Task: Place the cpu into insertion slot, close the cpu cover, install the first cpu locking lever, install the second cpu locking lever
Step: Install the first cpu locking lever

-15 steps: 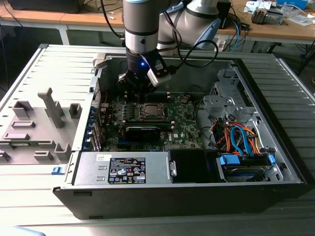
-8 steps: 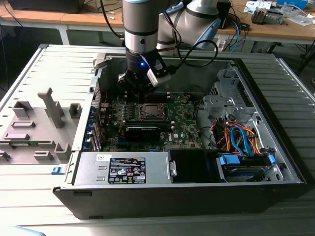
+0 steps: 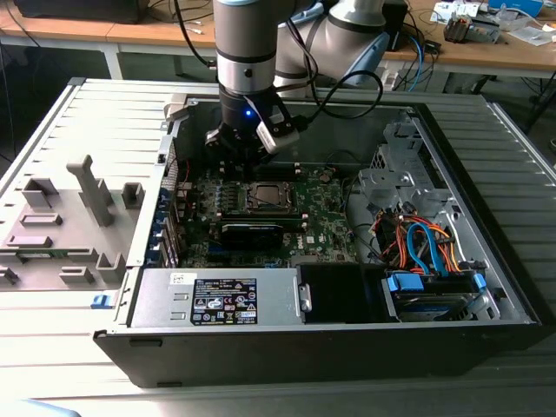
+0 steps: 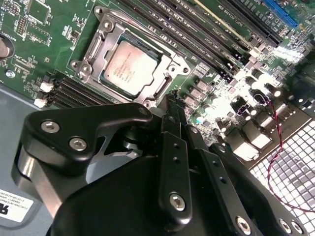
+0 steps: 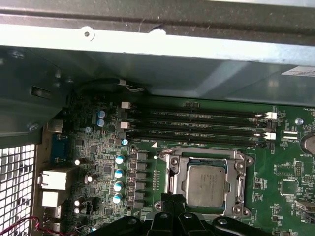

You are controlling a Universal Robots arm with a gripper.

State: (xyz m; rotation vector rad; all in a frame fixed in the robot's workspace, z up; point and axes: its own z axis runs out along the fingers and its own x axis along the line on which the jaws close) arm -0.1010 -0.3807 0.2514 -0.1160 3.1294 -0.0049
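Silvery cpu (image 4: 129,68), one, in insertion slot (image 4: 170,66)

The tabletop (image 3: 61,130) was a grey, ribbed surface. An open computer case (image 3: 347,343) lay directly on it. A grey moulded fixture (image 3: 65,221) rested on it just beside the case, at the exterior view's left.
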